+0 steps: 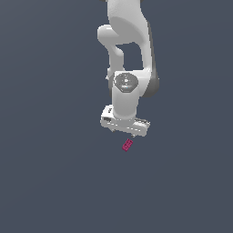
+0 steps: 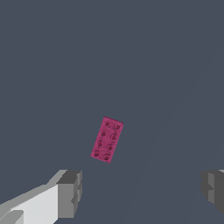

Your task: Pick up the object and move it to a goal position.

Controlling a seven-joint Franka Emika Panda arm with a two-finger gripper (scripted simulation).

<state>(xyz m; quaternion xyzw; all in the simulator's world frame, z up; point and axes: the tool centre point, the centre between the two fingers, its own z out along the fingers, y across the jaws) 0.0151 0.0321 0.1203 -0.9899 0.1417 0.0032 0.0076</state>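
A plain dark blue-grey floor (image 1: 50, 182) is seen filling both views, with no markings on it. Against it, in the exterior view, the white Panda arm (image 1: 129, 41) is shown coming down from the top edge, its rounded links stacked one below the other and a grey-capped joint set just above the hand. At the foot of the arm the white gripper (image 1: 125, 132) is carried, its wide body turned slightly so that the end toward the exterior view's right sits a little lower than the other. In the wrist view the gripper (image 2: 142, 192) is seen as two grey fingers (image 2: 70, 192) set far apart near opposite sides of the picture, so the jaws are spread wide and nothing is held between them. The object (image 1: 128, 145), a tiny magenta-pink brick, is found lying flat on the floor just below the gripper in the exterior view, slightly toward that view's right, and it is much smaller than the hand above it. In the wrist view the object (image 2: 107, 139) is shown with its studded face up, two rows of small studs being made out along its length, and it is tilted a little out of line with the fingers. It is touched by neither finger and lies ahead of the open gap between them.
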